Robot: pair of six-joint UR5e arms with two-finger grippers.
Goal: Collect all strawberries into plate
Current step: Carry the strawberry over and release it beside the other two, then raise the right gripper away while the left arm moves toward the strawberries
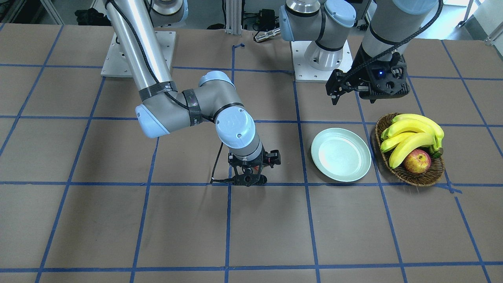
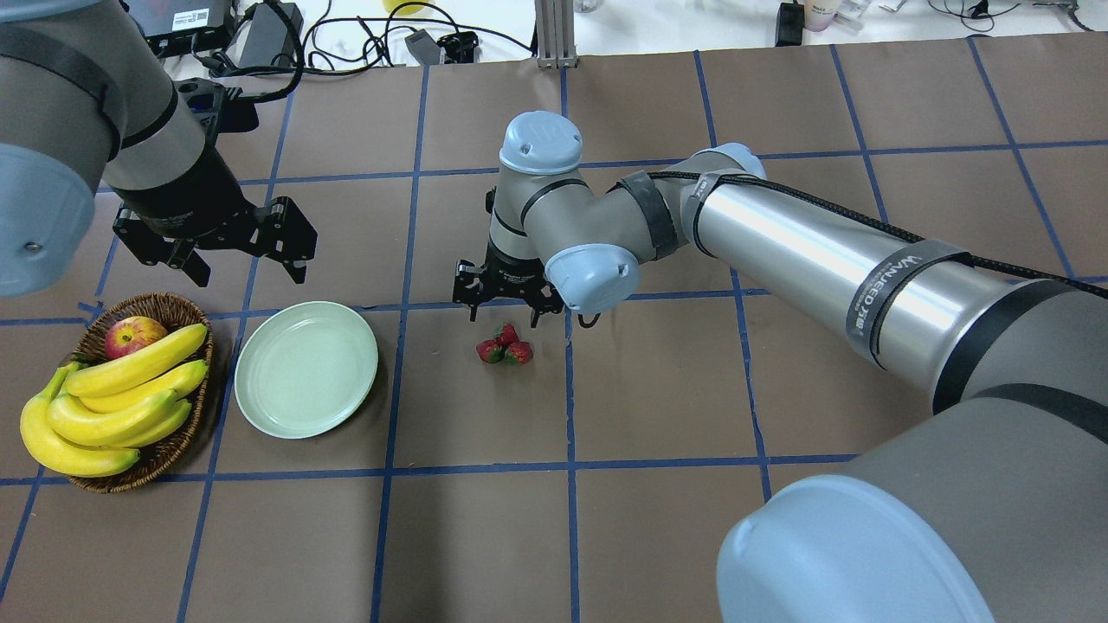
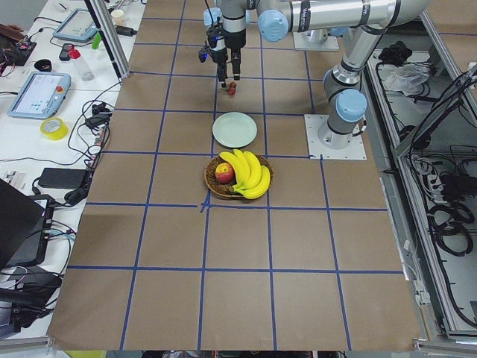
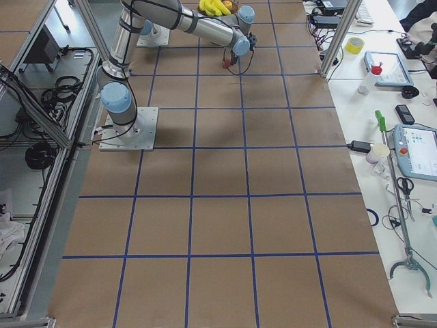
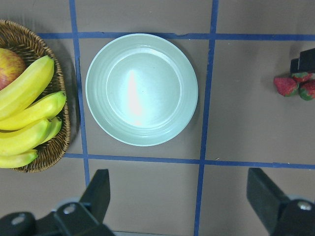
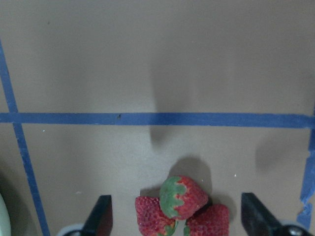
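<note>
Since the plate (image 2: 305, 368) lies bare and all three strawberries (image 2: 505, 346) sit bunched together on the bench (image 2: 658, 389), the job looks to be just past a release: a berry let go onto the other two, the right end effector now backing away, with nothing collected yet. The right end effector (image 2: 505, 313) hangs just above the cluster with its jaws spread wide and nothing in them. In the right wrist view its fingers (image 6: 101, 216) stand well out to either side of the berries, which lie below and between them. One berry seems to ride on the other two (its green cap faces the wrist camera), and all three touch, so closing straight down would probably catch more than one or shove the neighbours aside. My reading is that the next move calls for lifting the open fingers away and leaving the berries stacked. The plate waits well apart from this end effector, off toward the left arm's side. The left end effector (image 5: 177, 177) is likewise open and empty, with the plate just ahead of its fingertips and a wicker basket (image 2: 164, 454) just beside the plate.
</note>
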